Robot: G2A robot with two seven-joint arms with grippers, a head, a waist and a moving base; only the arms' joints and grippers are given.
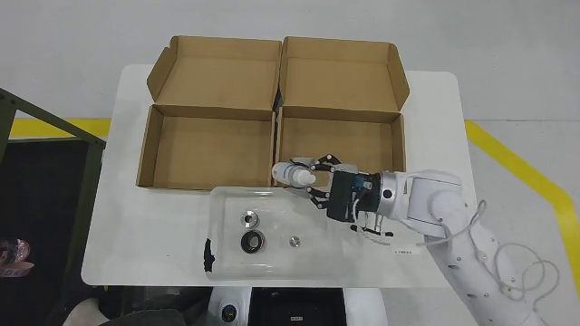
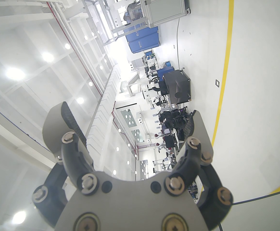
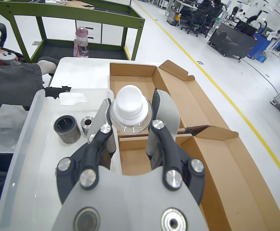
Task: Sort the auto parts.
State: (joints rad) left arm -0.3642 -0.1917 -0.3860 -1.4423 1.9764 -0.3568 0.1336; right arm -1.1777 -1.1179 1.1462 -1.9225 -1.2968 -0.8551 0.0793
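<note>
Right gripper (image 3: 131, 103): jaws clamped on the white-capped part (image 3: 129, 108), gripping its clear body so the cap is left exposed. The part hangs just past the far rim of the clear tray (image 1: 214, 226), which sits at the worktop's front edge. It is over the near corner of the open box (image 1: 340, 145), beside the neighbour box (image 1: 208, 149).

Judgement: transfer in progress, release not yet made.

A steel bearing (image 3: 66, 129) and a small sleeve (image 3: 87, 125) lie in the tray, unsorted.

Left gripper (image 2: 129, 111): jaws apart, empty, pointed off into the room, probably parked for clearance.
</note>
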